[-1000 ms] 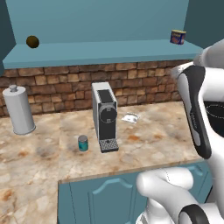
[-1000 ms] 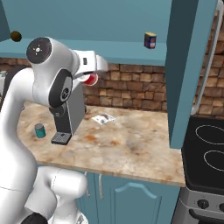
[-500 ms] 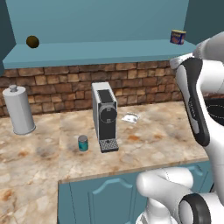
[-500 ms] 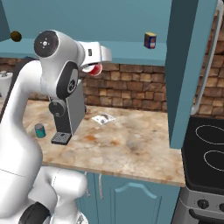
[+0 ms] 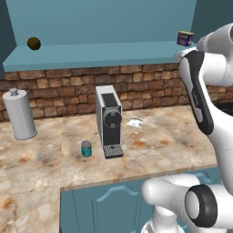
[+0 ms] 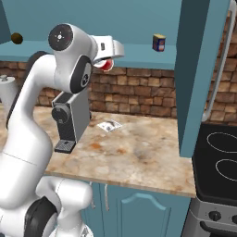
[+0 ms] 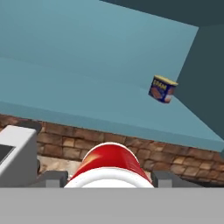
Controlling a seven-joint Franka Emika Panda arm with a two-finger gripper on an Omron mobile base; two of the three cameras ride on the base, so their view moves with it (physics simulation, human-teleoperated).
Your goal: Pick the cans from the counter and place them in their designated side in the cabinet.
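My gripper (image 6: 109,59) is shut on the red can (image 6: 107,65), holding it in the air just in front of the cabinet's shelf board (image 6: 139,50) and a little below its edge. In the hand view the red can (image 7: 109,162) fills the gap between the two fingers (image 7: 51,178), and the teal shelf (image 7: 87,103) lies ahead. The teal can (image 5: 86,149) stands upright on the marbled counter (image 5: 164,143), left of the coffee machine.
A dark blue can with an orange label (image 6: 159,42) stands at the right end of the shelf, and a brown ball (image 5: 33,43) lies at its left end. On the counter are a coffee machine (image 5: 109,120), a white canister (image 5: 19,114) and a small packet (image 5: 135,122). A stove (image 6: 222,157) lies right.
The arm has lifted the red can upward and a little to the right, closer to the shelf edge. The teal can has stayed put.
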